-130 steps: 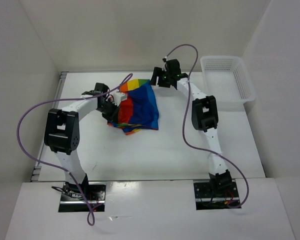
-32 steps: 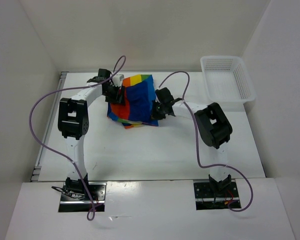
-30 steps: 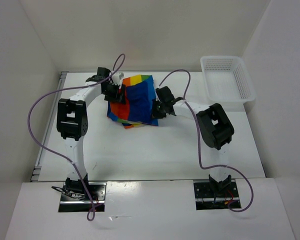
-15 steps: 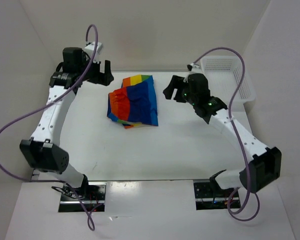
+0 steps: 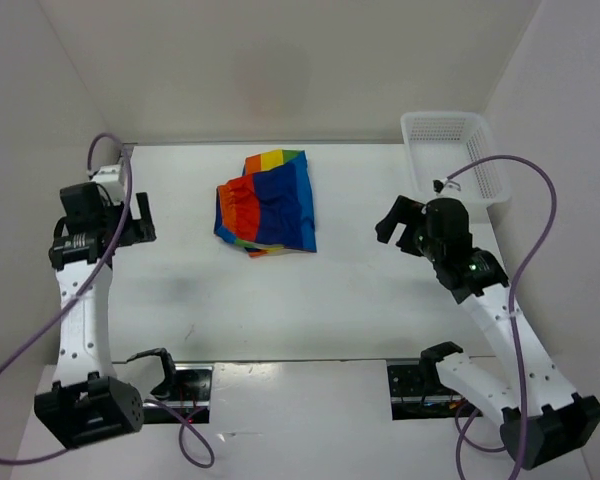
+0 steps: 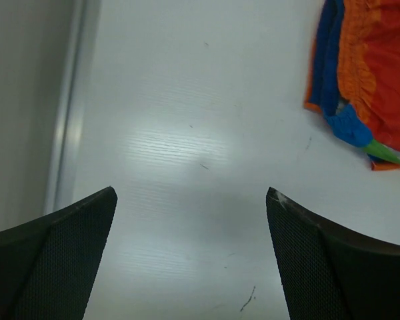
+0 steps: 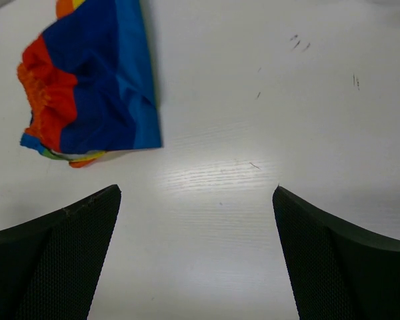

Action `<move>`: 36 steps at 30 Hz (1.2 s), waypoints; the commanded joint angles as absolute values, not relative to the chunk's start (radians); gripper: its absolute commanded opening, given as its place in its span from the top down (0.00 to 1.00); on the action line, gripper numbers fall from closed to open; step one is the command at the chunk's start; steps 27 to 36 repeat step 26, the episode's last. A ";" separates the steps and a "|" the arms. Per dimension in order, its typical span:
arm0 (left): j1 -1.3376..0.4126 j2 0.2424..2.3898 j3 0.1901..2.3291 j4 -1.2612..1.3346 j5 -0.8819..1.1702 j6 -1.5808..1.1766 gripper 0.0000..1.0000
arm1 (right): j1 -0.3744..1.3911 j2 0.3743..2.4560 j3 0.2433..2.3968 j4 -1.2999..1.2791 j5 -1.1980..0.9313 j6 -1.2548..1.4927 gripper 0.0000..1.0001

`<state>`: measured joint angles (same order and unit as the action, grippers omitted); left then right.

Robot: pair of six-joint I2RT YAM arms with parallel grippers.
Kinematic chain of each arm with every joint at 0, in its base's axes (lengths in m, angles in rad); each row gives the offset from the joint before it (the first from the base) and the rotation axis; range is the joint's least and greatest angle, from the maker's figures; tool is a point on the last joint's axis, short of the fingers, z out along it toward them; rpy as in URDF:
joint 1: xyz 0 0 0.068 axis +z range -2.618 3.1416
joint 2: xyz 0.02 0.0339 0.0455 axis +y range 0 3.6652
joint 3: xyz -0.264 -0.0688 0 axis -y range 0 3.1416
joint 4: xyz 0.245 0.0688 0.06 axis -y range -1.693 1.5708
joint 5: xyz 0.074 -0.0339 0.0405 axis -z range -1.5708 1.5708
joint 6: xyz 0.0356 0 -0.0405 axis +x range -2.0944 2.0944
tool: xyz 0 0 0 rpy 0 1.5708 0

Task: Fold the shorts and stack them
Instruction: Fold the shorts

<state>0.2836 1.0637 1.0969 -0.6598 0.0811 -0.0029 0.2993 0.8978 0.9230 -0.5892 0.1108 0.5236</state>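
Observation:
The rainbow-striped shorts [image 5: 268, 203] lie folded in a compact bundle at the back middle of the table, blue panel on top, red and orange at the left. Their edge shows at the top right of the left wrist view [image 6: 370, 80] and at the top left of the right wrist view [image 7: 93, 87]. My left gripper [image 5: 140, 218] hangs open over the table's left edge, well left of the shorts. Off to the shorts' right, my right gripper [image 5: 392, 225] is open too. Bare table lies between both pairs of fingers [image 6: 190, 200] [image 7: 197, 200].
A white mesh basket [image 5: 455, 160] stands at the back right corner, just behind the right arm. Walls close in the table on the left, back and right. Purple cables loop from both arms. A metal strip [image 6: 67, 113] runs along the table's left edge.
Both grippers moved away from the shorts, opened wide, lifted and swung outward and nearer: the left to the table's left edge, the right toward the basket side. The shorts stayed folded in place.

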 commanded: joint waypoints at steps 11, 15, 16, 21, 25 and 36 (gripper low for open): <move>0.345 0.890 1.052 -0.623 0.103 -0.052 0.01 | 0.282 0.759 0.957 -0.629 0.228 0.543 0.00; 0.345 0.881 1.043 -0.623 0.126 -0.052 0.01 | 0.282 0.759 0.957 -0.647 0.279 0.574 0.00; 0.354 0.881 1.043 -0.623 0.138 -0.052 0.01 | 0.282 0.768 0.957 -0.656 0.279 0.574 0.00; 0.354 0.871 1.043 -0.623 0.150 -0.052 0.01 | 0.282 0.779 0.947 -0.646 0.266 0.574 0.00; 0.354 0.871 1.034 -0.623 0.150 -0.052 0.01 | 0.282 0.753 0.924 -0.606 0.238 0.545 0.00; 0.354 0.871 1.034 -0.623 0.150 -0.052 0.01 | 0.282 0.753 0.923 -0.595 0.238 0.545 0.00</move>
